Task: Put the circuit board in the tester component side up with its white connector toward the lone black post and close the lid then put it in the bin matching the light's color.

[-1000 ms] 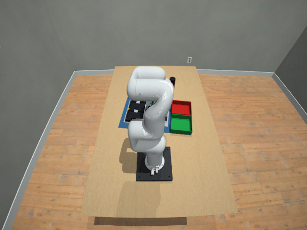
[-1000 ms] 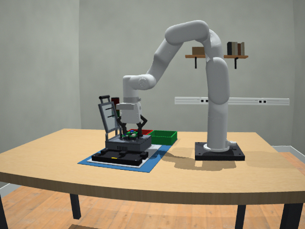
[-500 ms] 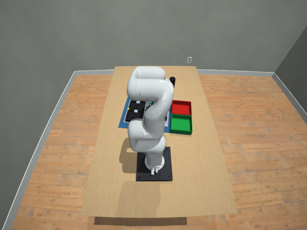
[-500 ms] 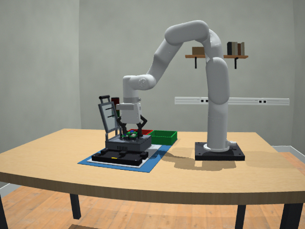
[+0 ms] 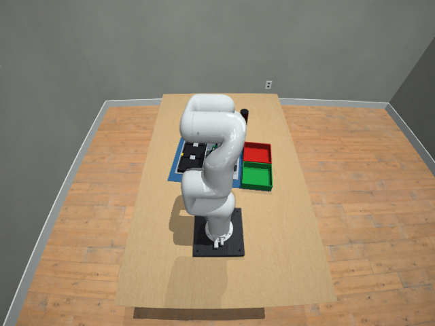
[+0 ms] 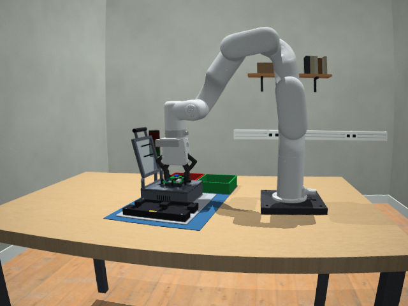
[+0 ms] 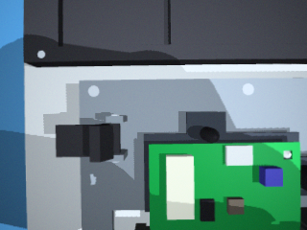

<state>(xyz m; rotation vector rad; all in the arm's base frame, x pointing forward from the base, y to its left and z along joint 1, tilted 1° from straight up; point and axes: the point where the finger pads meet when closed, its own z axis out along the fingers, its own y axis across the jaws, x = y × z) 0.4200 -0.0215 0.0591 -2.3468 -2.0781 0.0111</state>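
Board sits component side up, lower right in your wrist view, apparently for seating over the tester's pins; your claw is spread wide, its grip unclear.

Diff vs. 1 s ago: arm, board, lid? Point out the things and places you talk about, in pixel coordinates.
No visible change. The arm and gripper (image 6: 176, 178) hold the same pose low over the tester (image 6: 171, 194), the green board (image 6: 174, 180) (image 7: 216, 192) sits at the tester as before, and the lid (image 6: 147, 156) stays raised.
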